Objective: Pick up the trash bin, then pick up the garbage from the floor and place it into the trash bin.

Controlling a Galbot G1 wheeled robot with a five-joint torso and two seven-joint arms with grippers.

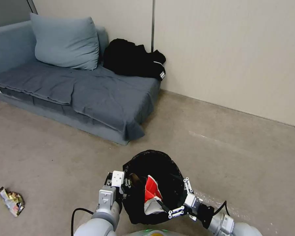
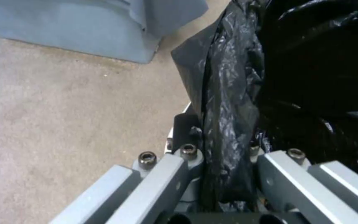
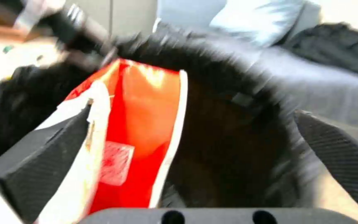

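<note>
The trash bin, lined with a black bag, hangs just in front of me above the floor. My left gripper is shut on the bin's near-left rim, and the bag's fold is pinched between its fingers. My right gripper reaches into the bin's mouth from the right and is open, jaws wide apart. A red crumpled packet of garbage stands inside the bin and leans against one right finger; the red packet touches nothing else of that gripper. A gold wrapper lies on the floor at far left.
A grey sofa with a pillow and a black clothing heap stands at the back left against the wall. Bare floor stretches to the right and ahead of the bin.
</note>
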